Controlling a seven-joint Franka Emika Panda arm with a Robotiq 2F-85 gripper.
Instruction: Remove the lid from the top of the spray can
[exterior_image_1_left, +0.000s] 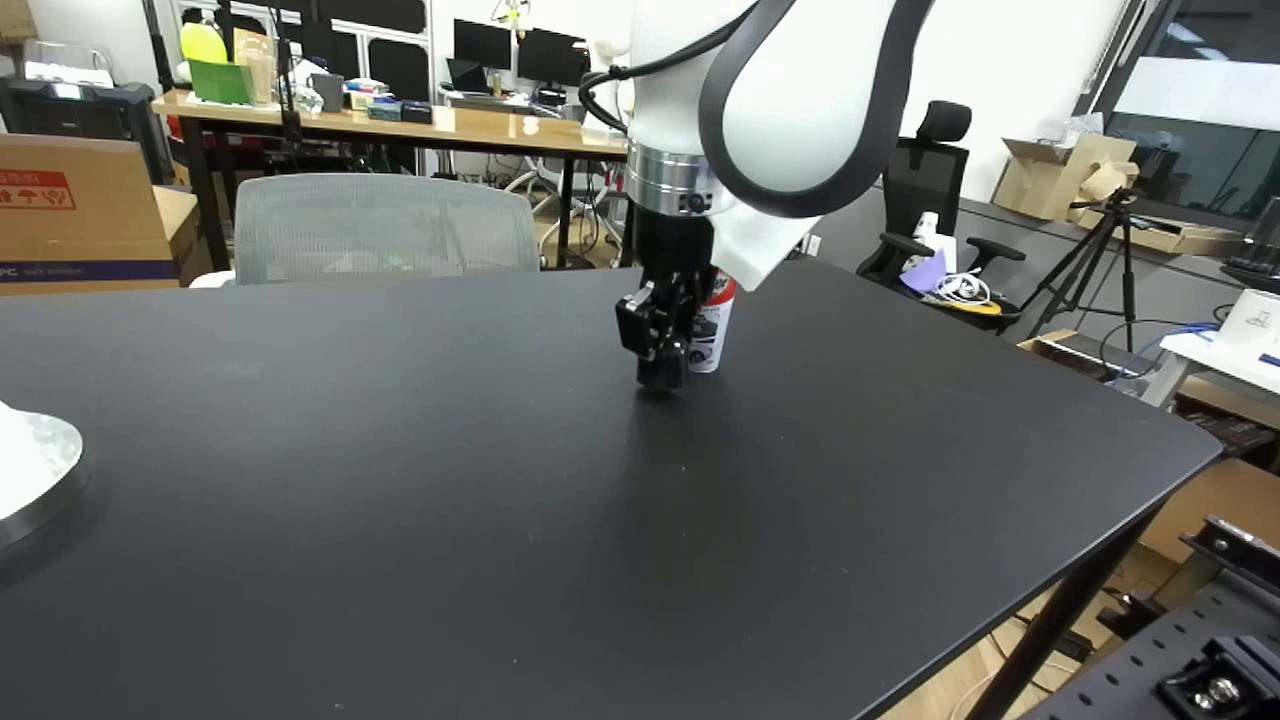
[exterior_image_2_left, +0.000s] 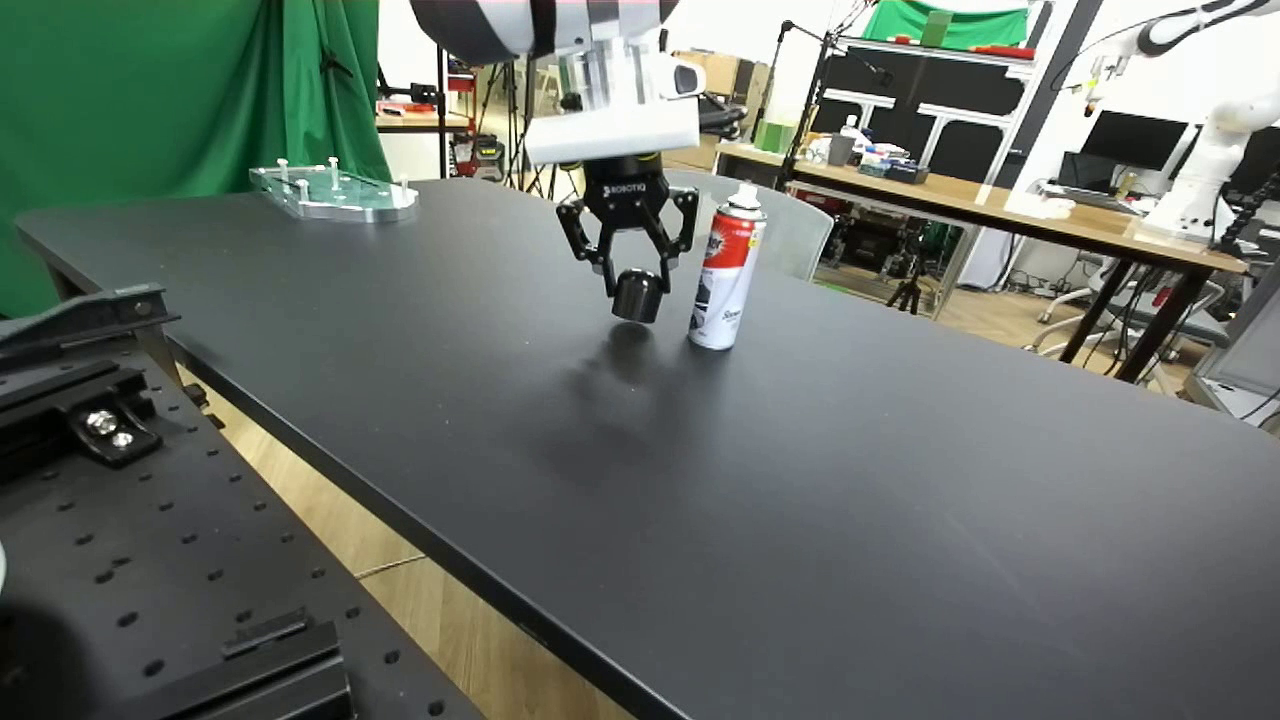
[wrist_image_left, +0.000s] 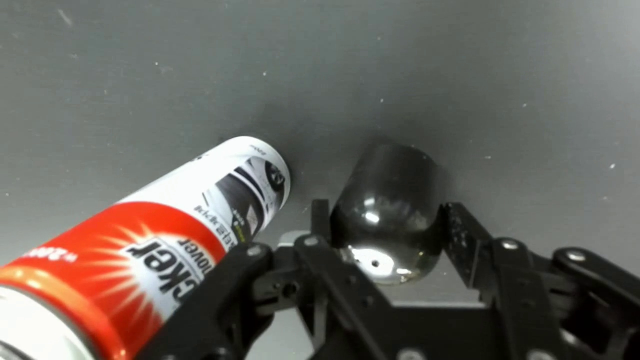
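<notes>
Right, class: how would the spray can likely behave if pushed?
Pushed near its top, the spray can would probably tip, standing tall on a narrow base. Once down, it would likely roll, its body being a cylinder. Its casing looks smooth and glossy, so it may be slippery.

Green curtain (exterior_image_2_left: 180, 120) — grey chair (exterior_image_1_left: 385, 230)

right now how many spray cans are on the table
1: the spray can stands on the table beside the gripper, which holds the lid. No other shows, though the arm could hide something.
</notes>
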